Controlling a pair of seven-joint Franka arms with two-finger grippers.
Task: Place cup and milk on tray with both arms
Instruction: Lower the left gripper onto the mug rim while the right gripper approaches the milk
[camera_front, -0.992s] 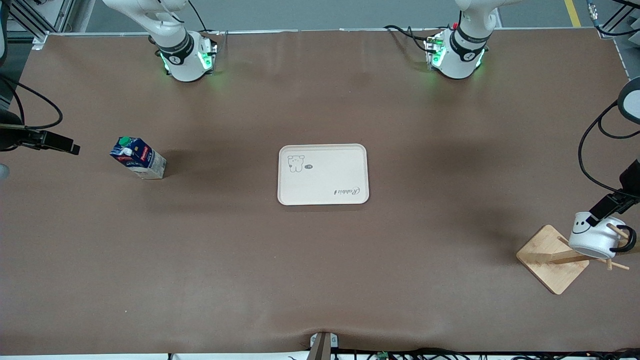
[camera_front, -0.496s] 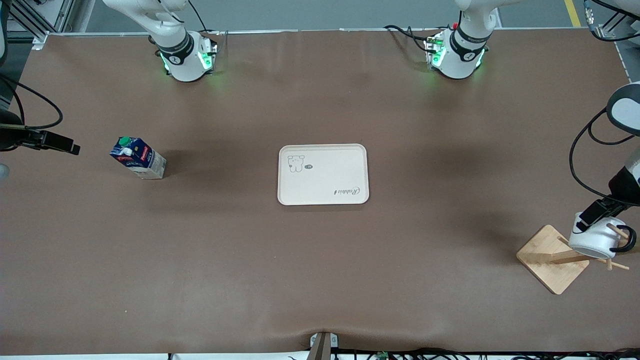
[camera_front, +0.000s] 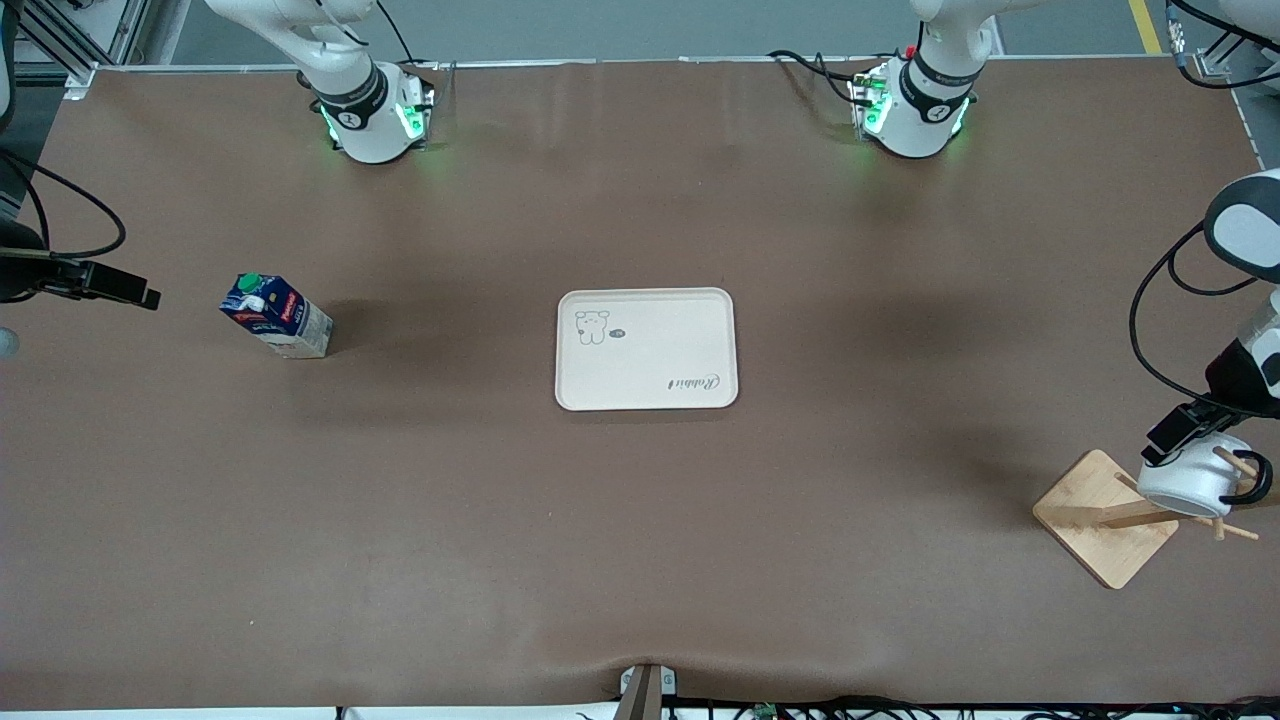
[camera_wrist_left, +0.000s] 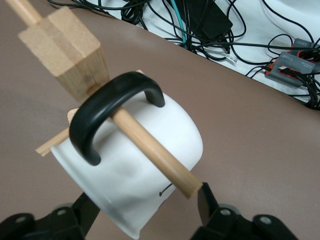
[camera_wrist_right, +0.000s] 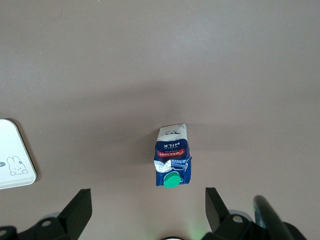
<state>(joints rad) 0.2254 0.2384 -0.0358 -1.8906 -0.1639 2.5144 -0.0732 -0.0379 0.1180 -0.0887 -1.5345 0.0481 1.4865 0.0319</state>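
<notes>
We brought the left gripper (camera_front: 1172, 438) in closer on the cup (camera_front: 1190, 487), which hung by its handle on a peg of the wooden rack (camera_front: 1105, 530) at the left arm's end of the table. A second earlier the smiley face on the cup showed clear of the gripper; the fingers (camera_wrist_left: 207, 200) then slid over it, and they came to stand spread on either side of the cup's body. The arm's white elbow (camera_front: 1240, 222) swung further into the front view.
</notes>
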